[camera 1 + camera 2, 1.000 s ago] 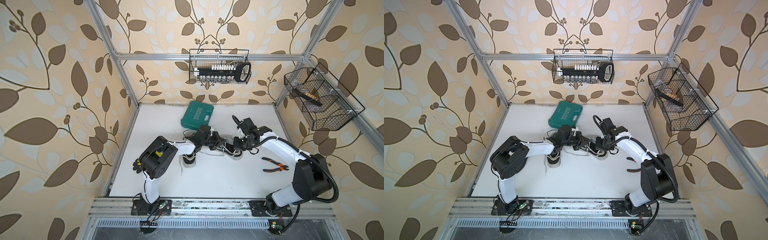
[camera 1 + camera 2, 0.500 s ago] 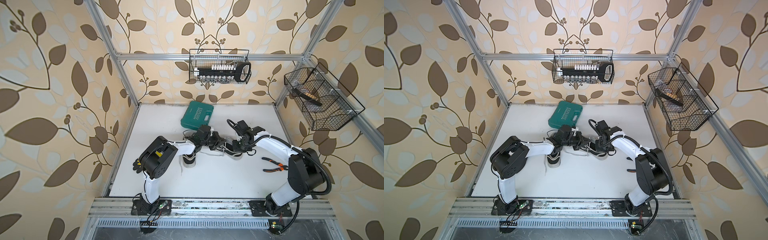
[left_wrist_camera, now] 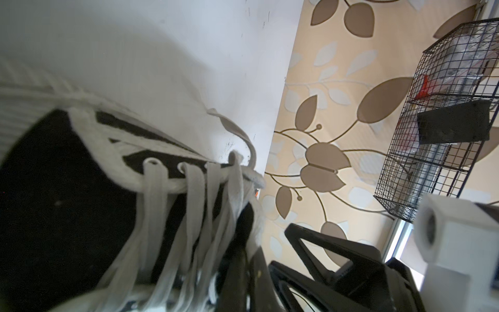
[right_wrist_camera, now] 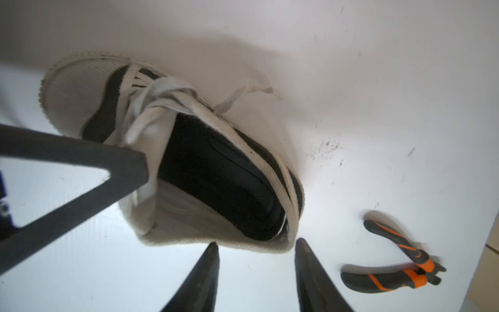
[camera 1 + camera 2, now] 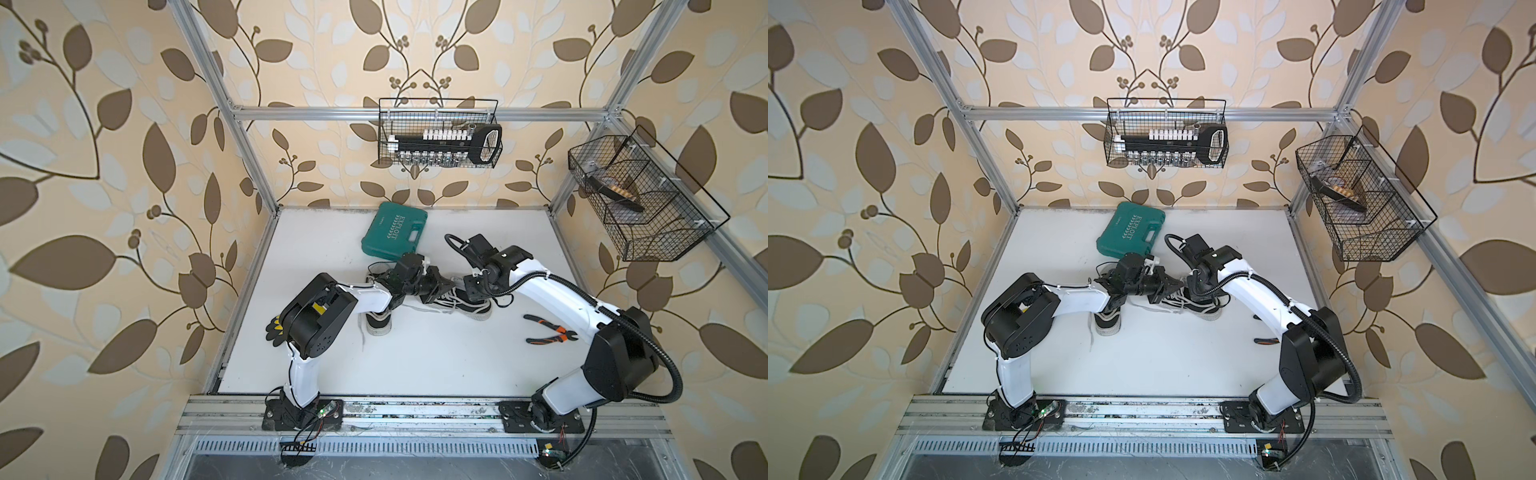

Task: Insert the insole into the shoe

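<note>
Found the black-and-white shoe [image 5: 473, 307] resting near the middle of the white surface [image 5: 436, 365], between the two arms. Saw the black insole [image 4: 224, 181] lying inside the shoe's opening, running from under the laces [image 4: 151, 100] back to the heel, its rear end just within the rim. Read the left jaws as closed, pinching the shoe's upper edge beside the laces; caught one left finger [image 4: 81, 154] pressed against the white lining in the right wrist view. Noted the right jaws parted and holding nothing, their two tips [image 4: 208, 270] just behind the heel; could not tell whether touching it. Spotted orange-and-black pliers [image 5: 548, 334] on the surface near the right arm [image 5: 552, 299], a second shoe [image 5: 378, 326] partly under the left arm [image 5: 365, 297], and a green case [image 5: 395, 232] toward the back wall. Counted two wire baskets hanging on the frame, one at the back [image 5: 384, 133] holding a row of sockets [image 5: 444, 135], one at the right side [image 5: 665, 245].
</note>
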Motion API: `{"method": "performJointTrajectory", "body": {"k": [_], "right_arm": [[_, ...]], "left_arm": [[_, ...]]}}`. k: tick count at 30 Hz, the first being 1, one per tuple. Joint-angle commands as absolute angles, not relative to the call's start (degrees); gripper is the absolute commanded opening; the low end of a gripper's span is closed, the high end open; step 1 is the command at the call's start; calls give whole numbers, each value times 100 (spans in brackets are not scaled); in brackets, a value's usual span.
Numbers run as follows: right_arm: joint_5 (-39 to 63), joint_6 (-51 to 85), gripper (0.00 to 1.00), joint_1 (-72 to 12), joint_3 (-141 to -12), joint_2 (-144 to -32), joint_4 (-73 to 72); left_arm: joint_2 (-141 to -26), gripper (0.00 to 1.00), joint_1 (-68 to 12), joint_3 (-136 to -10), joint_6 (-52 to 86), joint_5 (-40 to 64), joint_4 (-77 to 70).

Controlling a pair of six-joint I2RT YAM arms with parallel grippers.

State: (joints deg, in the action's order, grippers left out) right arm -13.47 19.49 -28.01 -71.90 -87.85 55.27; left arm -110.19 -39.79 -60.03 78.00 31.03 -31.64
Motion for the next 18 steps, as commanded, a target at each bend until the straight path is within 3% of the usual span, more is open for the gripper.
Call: {"method": "performJointTrajectory", "body": {"k": [1,5,8,14,18], "right_arm": [[-1192,1902,30,-2809,-7222,-8678,5539],[-886,1985,8,-2795,-7008,-8905,5173],[-839,2084,1,-2729,-6599,-9139,4534],[-667,2056,0,-2383,-6390,-10087,3954],[-766,1910,0,-2457,-6777,-9753,4594]], "left_arm": [[-11091,0,-3979,-5942,7812,3173,-3502],[-11118,0,-3973,-5878,7855,3190,-3583],[-11118,0,-3973,-5845,7834,3187,-3571],[-11171,0,-3969,-5771,7813,3217,-3581],[-11177,0,-3960,-5696,7822,3217,-3625]]}}
